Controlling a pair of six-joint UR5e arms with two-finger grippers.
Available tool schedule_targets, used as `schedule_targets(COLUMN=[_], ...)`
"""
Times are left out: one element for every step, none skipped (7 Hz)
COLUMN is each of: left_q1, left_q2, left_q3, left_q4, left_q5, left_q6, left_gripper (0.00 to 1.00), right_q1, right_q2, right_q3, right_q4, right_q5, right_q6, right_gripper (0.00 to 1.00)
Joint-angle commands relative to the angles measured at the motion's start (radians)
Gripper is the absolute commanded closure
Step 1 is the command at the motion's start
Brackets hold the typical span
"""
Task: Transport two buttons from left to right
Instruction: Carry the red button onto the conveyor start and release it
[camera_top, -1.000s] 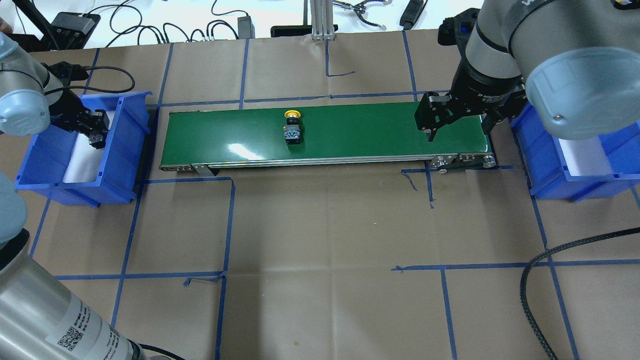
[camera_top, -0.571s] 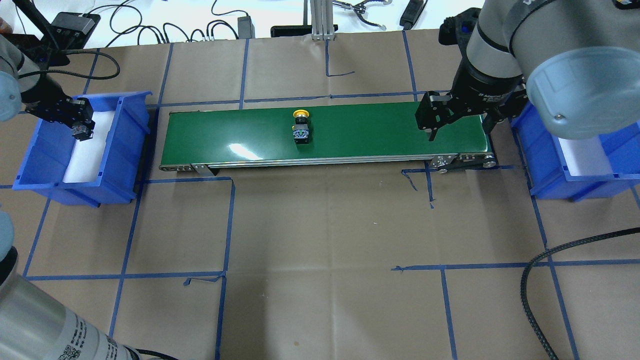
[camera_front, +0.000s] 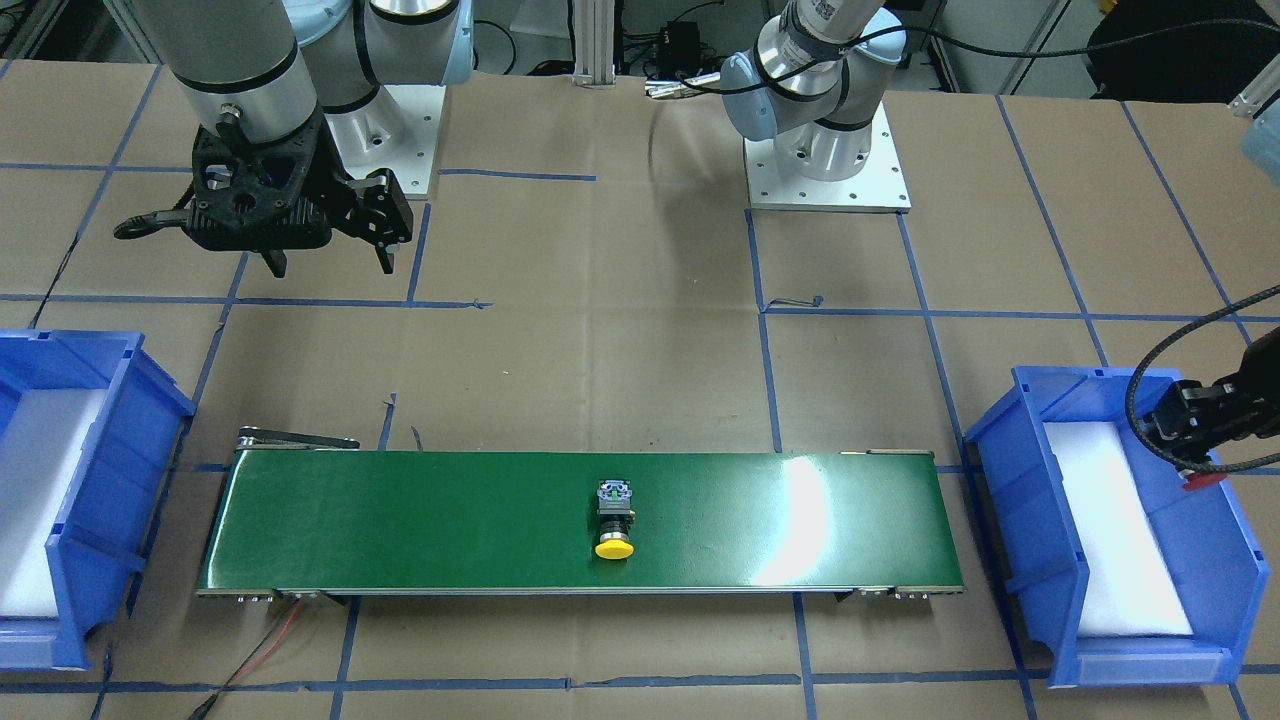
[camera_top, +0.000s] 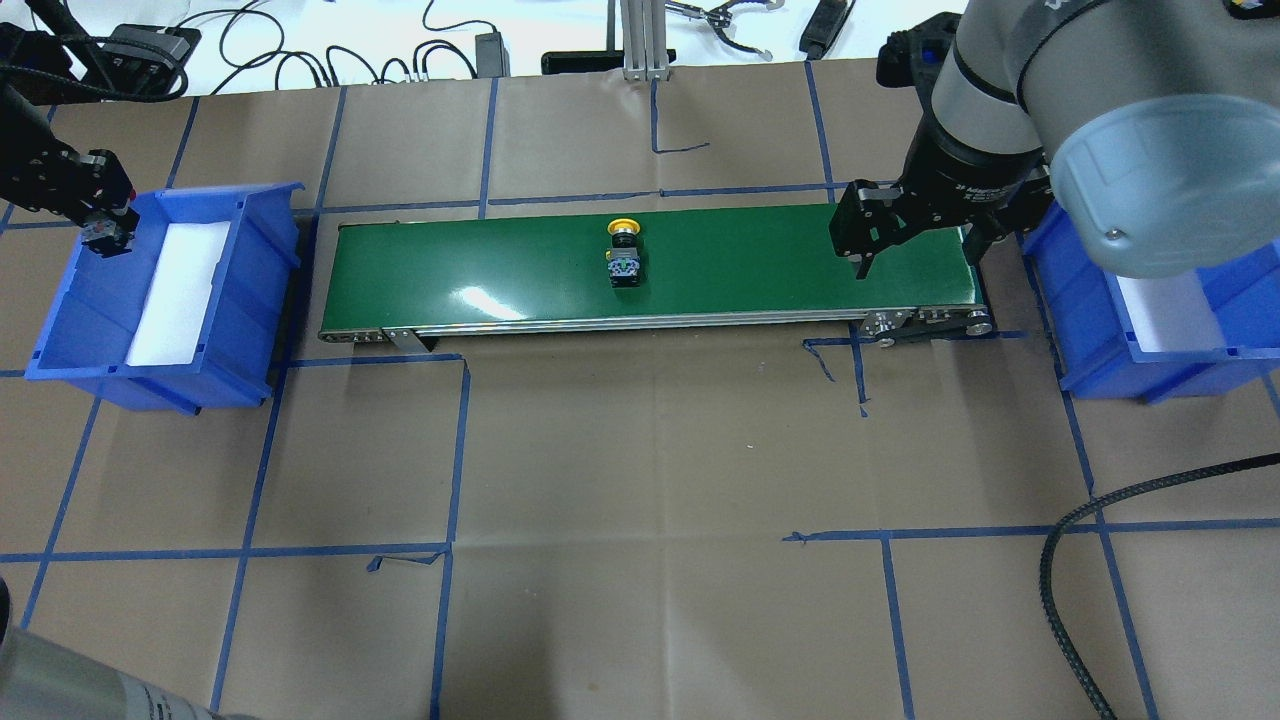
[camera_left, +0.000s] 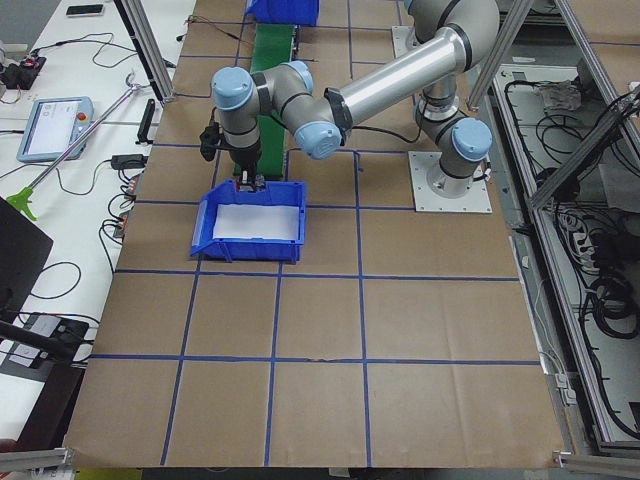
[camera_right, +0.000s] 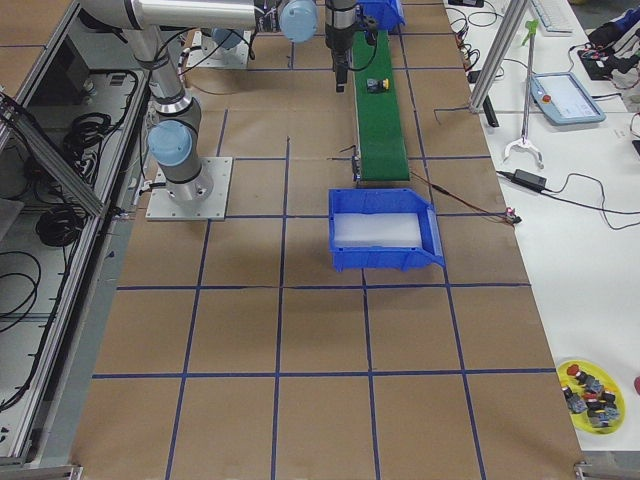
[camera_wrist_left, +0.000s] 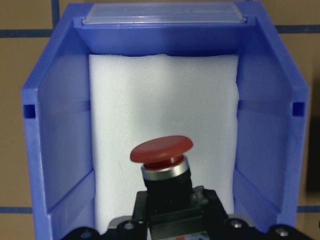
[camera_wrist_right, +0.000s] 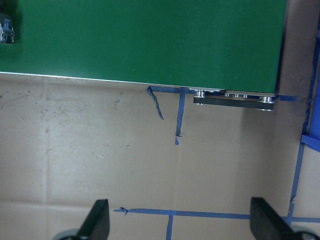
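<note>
1 yellow button (camera_top: 625, 256) on belt (camera_top: 450, 255) | 1 red button (camera_wrist_left: 161, 149) clenched in left tool (camera_top: 102, 226) | right tool (camera_top: 918, 262) released | 2 bins (camera_top: 250, 300) (camera_top: 1090, 345)

Table (camera_top: 640, 450) top is brown paper with a blue tape grid (camera_top: 449, 452) all over. White bench (camera_right: 590, 190) runs along the table's far edge, carrying a tablet-style pendant (camera_right: 566, 98) and a power brick (camera_top: 492, 52). Aluminium post (camera_top: 640, 40) stands mid far edge. Cable bundles (camera_left: 600, 295) lie past the opposite edge.
</note>
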Motion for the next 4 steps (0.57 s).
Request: schedule_targets(left_q1=[-0.067, -0.121, -0.171, -0.225], left_q2=[0.004, -0.011, -0.015, -0.008], left_q3=[0.031, 0.031, 0.024, 0.02], left_q4=[-0.068, -0.064, -0.053, -0.051], left_q5=[-0.001, -0.003, -0.001, -0.001], left_q6=[-0.01, -0.041, -0.062, -0.123], left_gripper=[0.94, 0.95, 0.94, 0.94], right_q1=[0.0, 0.0, 0.0, 0.0], right_q2=[0.007, 0.009, 0.009, 0.01], right_q3=[0.0, 0.0, 0.0, 0.002], right_q4=[-0.004, -0.008, -0.031, -0.036], right_q5=[0.0, 0.0, 0.002, 0.002], right_q6=[0.001, 0.001, 0.001, 0.002], right_gripper=[0.0, 0.0, 0.0, 0.0])
